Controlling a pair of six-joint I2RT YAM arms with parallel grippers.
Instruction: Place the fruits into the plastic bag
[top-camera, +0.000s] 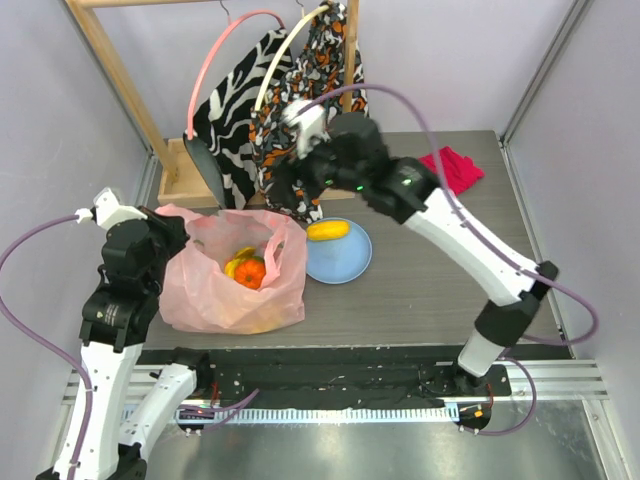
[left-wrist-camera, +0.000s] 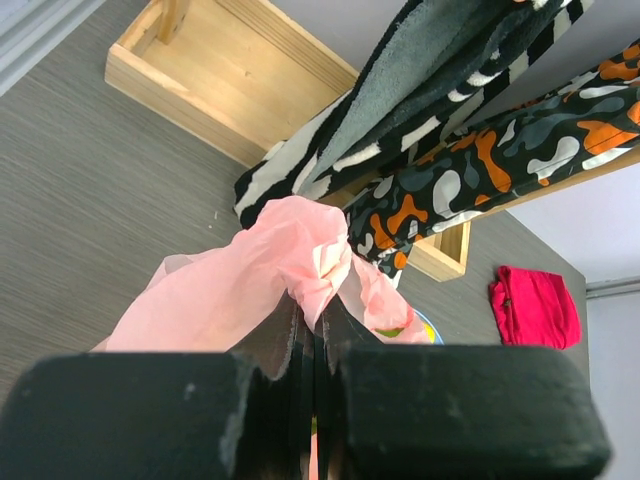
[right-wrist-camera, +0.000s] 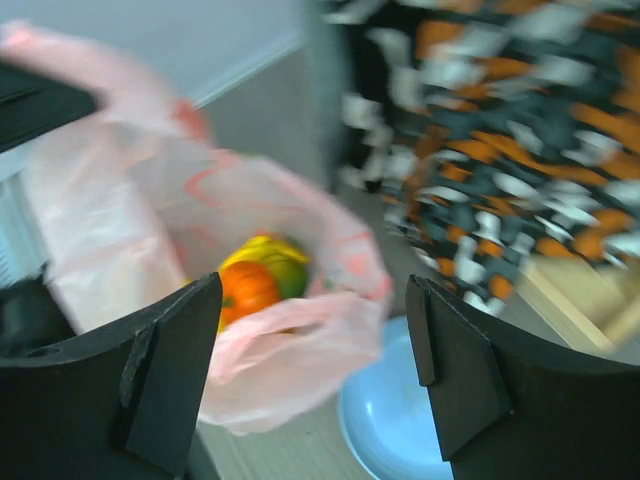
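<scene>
Left hand (left-wrist-camera: 315, 335) clamps the rim of the plastic bag (top-camera: 205, 295) on the bench (top-camera: 430, 290); inside are an orange (top-camera: 251, 273) and a green-yellow fruit (right-wrist-camera: 287, 277). Beside it a yellow fruit (top-camera: 328, 230) lies on the blue plate (top-camera: 345, 262). Right hand (right-wrist-camera: 315, 350) gapes wide above the bag's far rim, patterned garments (top-camera: 320, 60) hanging close behind, red cloth (top-camera: 455, 167) beyond.

Top view: bright, even overhead light, sharp except for the motion-blurred right gripper. Soft faint shadows beside bag (top-camera: 200, 300) and blue plate (top-camera: 345, 265) on table (top-camera: 430, 290). Glare on metal strip (top-camera: 400, 425) at near edge.
Left wrist view: well lit, garment (left-wrist-camera: 480, 170) and table crisp. Left gripper (left-wrist-camera: 315, 325) dark, very close, slightly soft.
Right wrist view: heavy motion blur, worst on garment. Bag and fruit (right-wrist-camera: 262, 280) smeared. Right gripper (right-wrist-camera: 310, 370) fingers (right-wrist-camera: 170, 370) comparatively sharp.
</scene>
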